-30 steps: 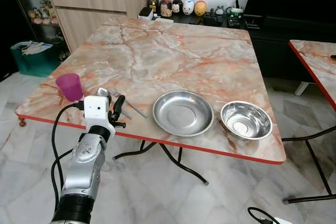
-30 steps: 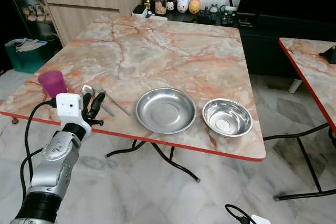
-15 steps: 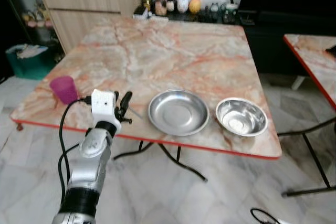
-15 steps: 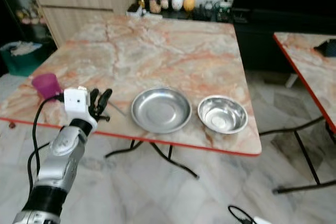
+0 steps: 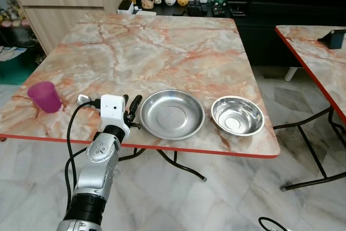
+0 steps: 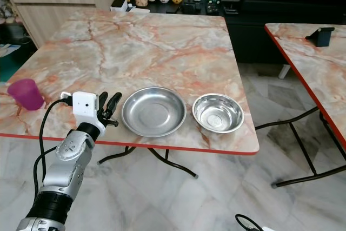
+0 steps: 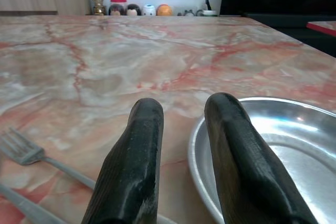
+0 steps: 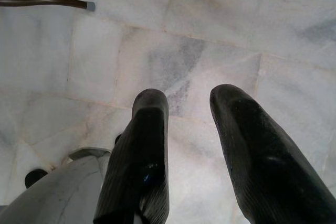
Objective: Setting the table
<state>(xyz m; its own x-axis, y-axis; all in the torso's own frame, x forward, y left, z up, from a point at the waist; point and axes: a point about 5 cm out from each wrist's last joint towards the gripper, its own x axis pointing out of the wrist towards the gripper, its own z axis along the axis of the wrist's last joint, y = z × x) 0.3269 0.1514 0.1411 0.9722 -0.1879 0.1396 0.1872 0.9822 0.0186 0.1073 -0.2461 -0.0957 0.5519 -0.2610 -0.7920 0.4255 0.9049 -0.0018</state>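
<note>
Table [image 5: 162, 47]: pink-veined marble top, red edge, beneath the left gripper.
Plate [image 5: 172, 114]: shallow shiny steel, its rim just beside the left gripper's fingertips.
Bowl [image 5: 237, 115]: steel, deeper, beyond the plate from the gripper.
Cup [image 5: 45, 96]: magenta plastic, on the gripper's far side from the plate.
Fork [image 7: 37, 157]: steel, flat, close beside the fingers.
Left gripper [image 5: 132, 106]: narrow gap, holding nothing.
Right gripper [image 8: 186, 103]: narrowly parted, empty, over floor tiles.
Writing: none readable.

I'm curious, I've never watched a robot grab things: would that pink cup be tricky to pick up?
The pink cup looks like thin plastic, so probably light and apt to tip if nudged. Its smooth, tapered sides may slip between the left gripper's hard black fingers.
</note>
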